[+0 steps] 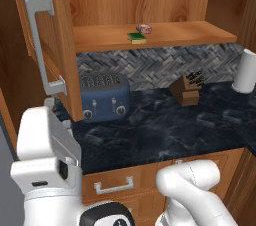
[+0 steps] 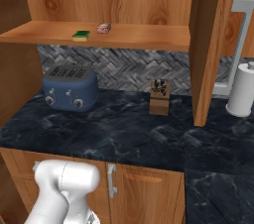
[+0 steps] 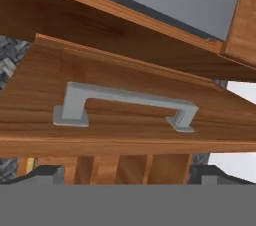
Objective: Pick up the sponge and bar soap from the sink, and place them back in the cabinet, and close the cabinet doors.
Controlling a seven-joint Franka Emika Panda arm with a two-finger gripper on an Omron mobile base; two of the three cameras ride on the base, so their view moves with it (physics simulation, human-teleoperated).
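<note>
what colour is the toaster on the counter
Dark blue, with a grey slotted top and silver knobs. The toaster shows best in the right base view.

My view: cabinet door [image 3: 125, 120] warm grained wood, smooth; its handle [image 3: 125, 102] matt grey metal. Countertop [image 1: 165, 125] glossy dark marble. Backsplash [image 2: 124, 67] rough grey herringbone stone. Toaster [image 1: 105, 96] smooth blue.

The sponge [image 1: 136, 38], dark green over a yellow layer, is seen lying flat on the plank shelf of the cabinet [image 1: 165, 34]. The bar soap [image 1: 144, 29], pinkish-red with pale edges, is set just behind and beside it, apart from it. Both cabinet doors [image 1: 47, 45] stand open, each fitted with a silver bar handle [image 3: 125, 104].
</note>
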